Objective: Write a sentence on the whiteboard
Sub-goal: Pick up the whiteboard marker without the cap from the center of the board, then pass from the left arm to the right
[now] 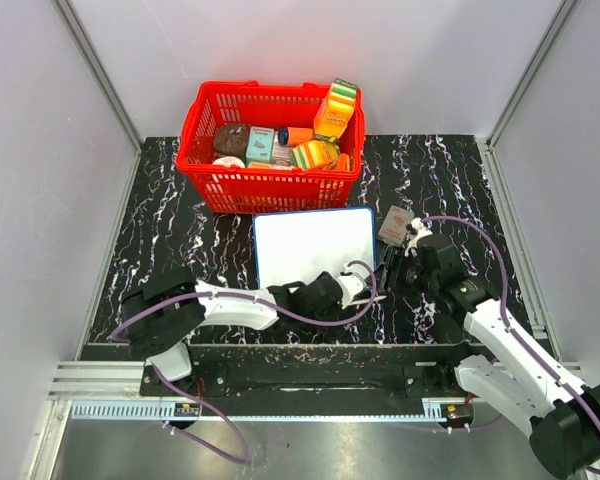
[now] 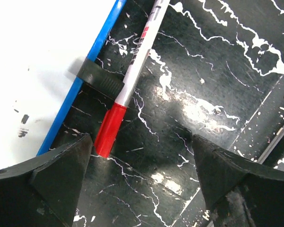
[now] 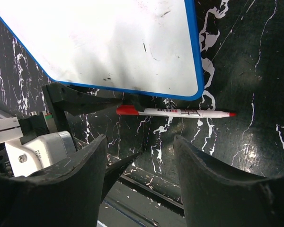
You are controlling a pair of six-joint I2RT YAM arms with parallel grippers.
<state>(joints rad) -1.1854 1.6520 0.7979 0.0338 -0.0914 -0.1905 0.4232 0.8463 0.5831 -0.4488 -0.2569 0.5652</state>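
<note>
Flat on the black marbled table (image 1: 160,230), the whiteboard (image 1: 310,245), white face up, thin blue frame all round; a few tiny dark specks on its face in the wrist views; just behind the whiteboard's far edge, a red basket (image 1: 280,185) full of small packs, touching the frame or nearly so, hard to tell; just off the whiteboard's right edge, a small brownish pack (image 1: 393,225)

Just beside the whiteboard's near edge, by its near right corner, a pen (image 3: 177,112) lying on the table; white body with print, red cap toward the whiteboard's left, small red end poking out past the corner; a thin gap between pen and blue frame; on the frame, a small black piece (image 2: 99,78) touching the pen's white body, cannot tell what

Low over the whiteboard's near right corner, the left gripper (image 1: 355,284), fingers spread wide, nothing pinched; one finger (image 2: 52,179) by the blue frame, right next to the end of the red cap, cannot tell if touching; the other finger farther out from the whiteboard

Just off the same corner, the right gripper (image 1: 395,268), pointing toward the whiteboard, fingers apart with nothing held; the pen on the table between those fingers and the whiteboard's near edge
</note>
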